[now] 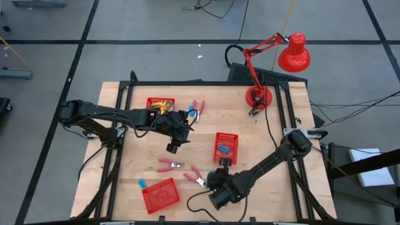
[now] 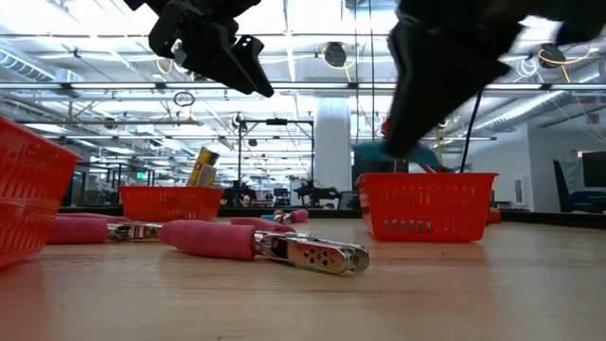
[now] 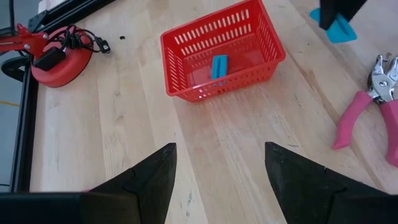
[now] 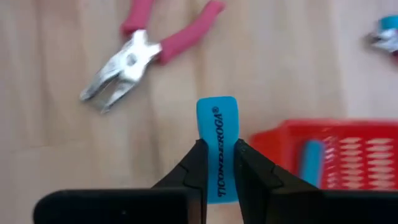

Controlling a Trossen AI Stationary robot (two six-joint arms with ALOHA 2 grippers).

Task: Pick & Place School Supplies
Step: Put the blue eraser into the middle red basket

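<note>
My right gripper (image 4: 221, 146) is shut on a light-blue block (image 4: 217, 118), held in the air just off the near end of a red basket (image 1: 226, 145); a second blue block (image 3: 219, 65) lies inside that basket. My left gripper (image 3: 221, 149) hangs open and holds nothing, above the table's middle (image 1: 186, 127), pointing at the same basket. Pink-handled pliers lie flat on the wood (image 1: 170, 165), (image 1: 195, 178), (image 1: 197, 109). Another blue block (image 1: 142, 184) lies near the front left. My right gripper pinches the light-blue block's two long sides (image 4: 221, 165) between its two fingers, at the end nearer the wrist. The fingers slant downward. The block's printed face shows, its free end sticks out past the fingertips, and it hangs clear of the table (image 2: 393, 152).
A far-left red basket (image 1: 160, 105) holds yellow pieces; another red basket (image 1: 160, 194) stands at the near left. A red desk lamp's base (image 1: 258, 97) with its cord sits at the far right. Black frame rails run along the table's sides.
</note>
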